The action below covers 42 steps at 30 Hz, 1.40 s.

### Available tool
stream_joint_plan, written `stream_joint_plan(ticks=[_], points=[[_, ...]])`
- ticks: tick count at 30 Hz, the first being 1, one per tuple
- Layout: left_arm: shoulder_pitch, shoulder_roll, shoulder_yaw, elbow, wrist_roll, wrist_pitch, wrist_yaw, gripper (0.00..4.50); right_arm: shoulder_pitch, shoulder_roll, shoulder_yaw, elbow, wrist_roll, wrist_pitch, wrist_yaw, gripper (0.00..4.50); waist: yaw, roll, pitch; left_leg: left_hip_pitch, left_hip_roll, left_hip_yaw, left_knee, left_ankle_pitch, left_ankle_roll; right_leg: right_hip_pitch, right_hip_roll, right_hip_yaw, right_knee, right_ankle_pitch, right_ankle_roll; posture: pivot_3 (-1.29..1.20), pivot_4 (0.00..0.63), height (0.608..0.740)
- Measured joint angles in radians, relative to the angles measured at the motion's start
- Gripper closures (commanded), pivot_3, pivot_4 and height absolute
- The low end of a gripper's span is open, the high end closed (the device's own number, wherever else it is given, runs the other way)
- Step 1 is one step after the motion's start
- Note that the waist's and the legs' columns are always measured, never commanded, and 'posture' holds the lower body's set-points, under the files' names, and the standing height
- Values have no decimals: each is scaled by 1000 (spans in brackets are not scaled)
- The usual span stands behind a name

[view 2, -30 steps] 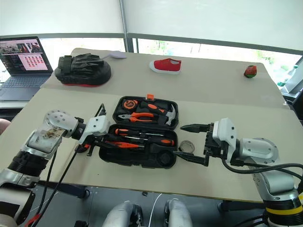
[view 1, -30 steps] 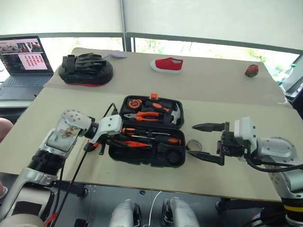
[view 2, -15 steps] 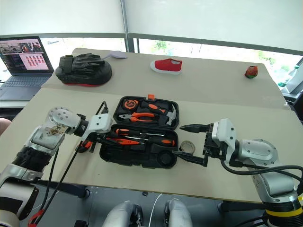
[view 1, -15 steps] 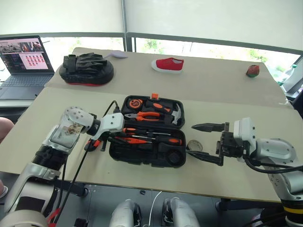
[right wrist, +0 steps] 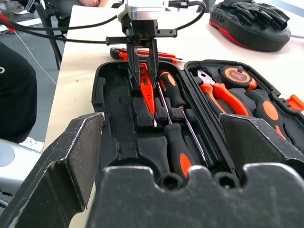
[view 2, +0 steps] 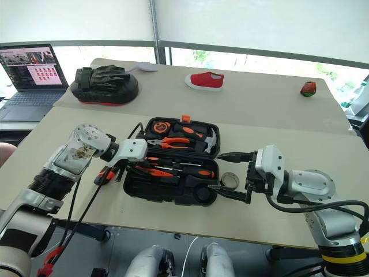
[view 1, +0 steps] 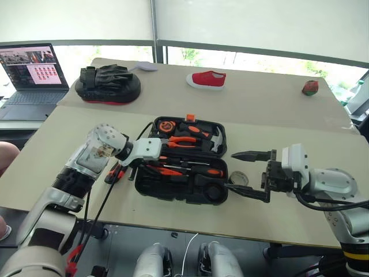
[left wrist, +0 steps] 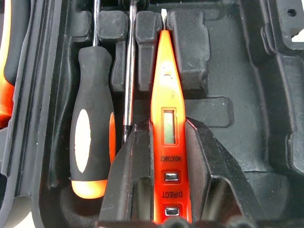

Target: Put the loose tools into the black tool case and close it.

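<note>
L gripper [left wrist: 156, 190] clamped on the thin orange voltage tester [left wrist: 164, 104], now shifted over the black tool case [view 1: 181, 193], tip down in the front tray; a sec ago it hung off the case's 9 o'clock edge. R gripper [view 1: 249, 173] unchanged at 3 o'clock, fingers spread wide, empty. Tape roll [view 2: 229, 180] on table beside it.
</note>
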Motion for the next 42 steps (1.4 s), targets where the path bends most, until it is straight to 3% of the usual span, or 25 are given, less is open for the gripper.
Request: stream_joint_plan(ticks=[3, 5, 10, 13, 20, 21, 26, 29, 34, 42], points=[[-2, 1, -3, -6, 4, 40, -6, 4033, -3, 0, 0, 0, 0, 0, 0, 0, -2, 0, 0, 0, 0, 0, 0, 0, 0, 0, 0, 0, 0, 0, 0, 0, 150, 740], [-1, 2, 2, -19, 3, 79, -5, 3028, -3, 1, 1, 2, -2, 0, 0, 0, -3, 1, 0, 0, 0, 0, 0, 0, 0, 0, 0, 0, 0, 0, 0, 0, 150, 740], [27, -54, 38, -26, -63, 110, 4, 1416, -9, 15, 10, 9, -2, 0, 0, 0, -2, 1, 0, -1, 0, -1, 1, 0, 0, -1, 0, 0, 1, 0, 0, 0, 150, 740], [25, -91, 98, -37, -142, 105, 19, 1416, -16, 19, 20, 12, -2, 0, 2, 0, -3, 1, 0, -3, 1, -1, 4, 0, 1, -1, 0, -1, 1, 0, 0, 0, 150, 740], [16, -43, 192, -47, -219, 90, -1, 1416, -16, 19, 28, 32, -2, 0, 15, 0, -9, 1, 0, -2, 1, -1, 6, 0, 0, -1, 1, 0, 2, 0, 0, 0, 150, 740], [25, -44, 196, -43, -223, 72, 1, 1937, -16, 21, 31, 34, -2, 0, 15, 0, -8, 1, 0, -2, 1, -1, 6, 0, 1, 0, 1, 0, 2, 0, 0, 0, 150, 740], [86, -75, 221, 25, -239, 9, 18, 3605, -16, 38, 41, 41, -2, 0, 13, 0, -7, 1, 0, -2, 1, -1, 6, 0, 1, -1, 1, 0, 1, 0, 0, 0, 150, 740], [134, -93, 229, 124, -237, -139, 9, 4409, -16, 42, 41, 43, -4, 0, 12, 0, -8, 1, 0, -2, 1, -1, 6, 0, 1, -1, 0, 0, 1, 0, 0, 0, 150, 740], [147, -106, 227, 233, -208, -324, 7, 4409, -16, 44, 41, 48, -10, 0, 9, 0, -5, 1, 0, -2, 1, -1, 6, 0, 1, 0, -3, -1, 1, 0, 0, 0, 150, 740], [119, -110, 228, 310, -180, -385, 57, 4409, -9, 45, 40, 39, -9, 0, 1, 0, -4, 1, -1, -1, 1, -1, 6, -2, 3, 1, -3, -1, 1, 1, 0, 0, 150, 740]])
